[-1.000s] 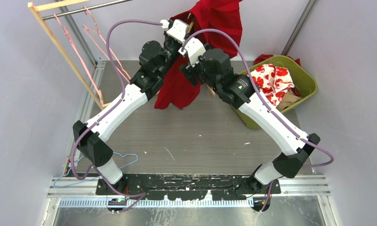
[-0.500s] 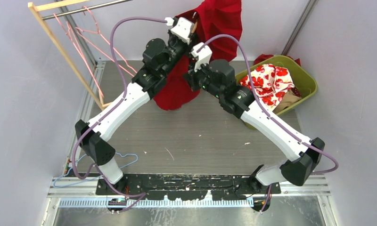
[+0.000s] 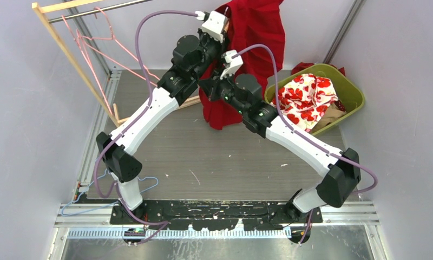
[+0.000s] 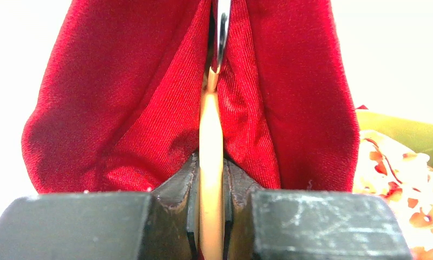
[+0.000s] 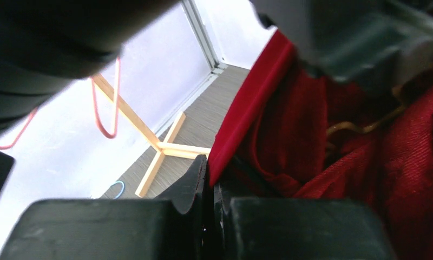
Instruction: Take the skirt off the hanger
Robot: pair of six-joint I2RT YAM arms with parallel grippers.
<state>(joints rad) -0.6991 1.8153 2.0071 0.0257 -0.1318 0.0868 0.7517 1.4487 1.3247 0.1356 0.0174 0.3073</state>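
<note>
The left jaws are closed on the pale wooden hanger (image 4: pixel 210 162), low in the centre of the left wrist view, with the red skirt (image 4: pixel 122 108) hanging on both sides of it. The right jaws pinch an edge of the skirt. From above, the skirt hangs at top centre, over the far part of the bench (image 3: pixel 203 157).

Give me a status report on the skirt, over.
Left pincer shut on hanger. Right pincer shut on skirt edge. Skirt draped over hanger. Green basket to the right, apart.
</note>
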